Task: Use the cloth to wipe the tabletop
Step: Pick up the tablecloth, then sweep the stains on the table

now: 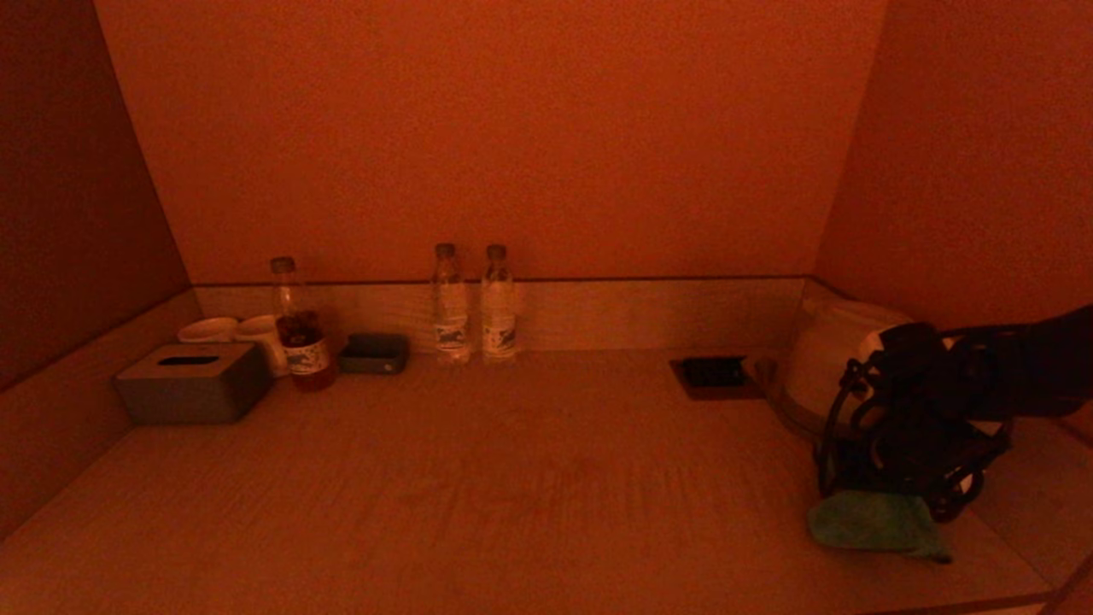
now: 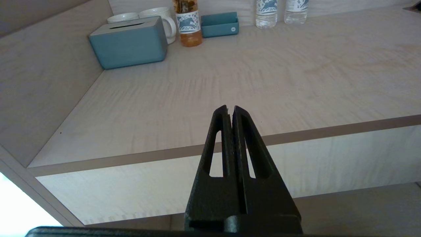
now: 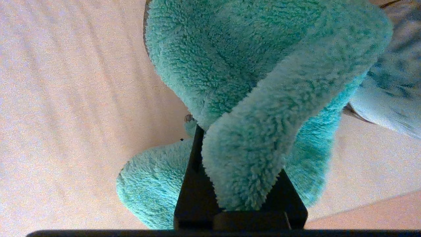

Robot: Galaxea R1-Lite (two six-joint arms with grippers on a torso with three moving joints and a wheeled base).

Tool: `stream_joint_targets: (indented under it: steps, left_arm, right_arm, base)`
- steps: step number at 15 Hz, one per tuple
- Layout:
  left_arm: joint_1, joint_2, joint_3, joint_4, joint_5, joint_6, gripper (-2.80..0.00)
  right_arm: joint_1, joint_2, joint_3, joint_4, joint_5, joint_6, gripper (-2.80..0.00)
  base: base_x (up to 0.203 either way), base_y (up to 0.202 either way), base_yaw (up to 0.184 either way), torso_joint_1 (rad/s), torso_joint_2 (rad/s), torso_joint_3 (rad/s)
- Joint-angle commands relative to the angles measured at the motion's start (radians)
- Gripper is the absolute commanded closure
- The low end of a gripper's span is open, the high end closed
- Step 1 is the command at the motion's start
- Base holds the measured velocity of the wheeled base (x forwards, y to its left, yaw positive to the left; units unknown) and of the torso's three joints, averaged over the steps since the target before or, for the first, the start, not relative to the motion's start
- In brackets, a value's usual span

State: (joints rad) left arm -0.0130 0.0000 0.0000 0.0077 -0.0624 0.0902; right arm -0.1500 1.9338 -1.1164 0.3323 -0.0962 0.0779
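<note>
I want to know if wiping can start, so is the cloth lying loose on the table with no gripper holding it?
No, the right gripper is clamped on the teal cloth.

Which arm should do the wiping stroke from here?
Right. The right gripper is already clamped on the cloth at the tabletop. The left gripper is shut, empty, off the front edge.

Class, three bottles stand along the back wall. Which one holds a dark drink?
The bottle beside the mugs, left of the clear pair: its lower half holds amber liquid.
</note>
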Motion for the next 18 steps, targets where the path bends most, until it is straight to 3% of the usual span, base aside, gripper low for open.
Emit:
stream_joint_targets:
  steps: [1,6,8,11,16,18]
  left_arm:
    - [-0.001,0.000,0.000,0.000,0.000,0.000,0.00]
    - [0.001,0.000,0.000,0.000,0.000,0.000,0.00]
    - [-0.001,0.000,0.000,0.000,0.000,0.000,0.00]
    - [-0.001,0.000,0.000,0.000,0.000,0.000,0.00]
    - [-0.001,0.000,0.000,0.000,0.000,0.000,0.00]
    - [-0.001,0.000,0.000,0.000,0.000,0.000,0.00]
  right_arm:
    - [0.013,-0.053,0.001,0.001,0.001,0.004,0.00]
    - [0.050,-0.123,-0.006,-0.012,0.034,0.033,0.00]
    - [0.089,-0.249,-0.022,-0.030,0.049,0.036,0.00]
    - [0.201,-0.402,-0.139,-0.042,0.060,0.036,0.00]
    - [0.334,-0.445,-0.321,-0.040,0.052,0.030,0.00]
    - [0.352,-0.434,-0.327,-0.044,0.052,0.028,0.00]
  base:
    - [0.000,0.000,0.000,0.000,0.00,0.000]
    - [0.000,0.000,0.000,0.000,0.00,0.000]
    - [0.000,0.000,0.000,0.000,0.00,0.000]
    - [0.000,0.000,0.000,0.000,0.00,0.000]
    - [0.000,0.000,0.000,0.000,0.00,0.000]
    - [0.000,0.000,0.000,0.000,0.00,0.000]
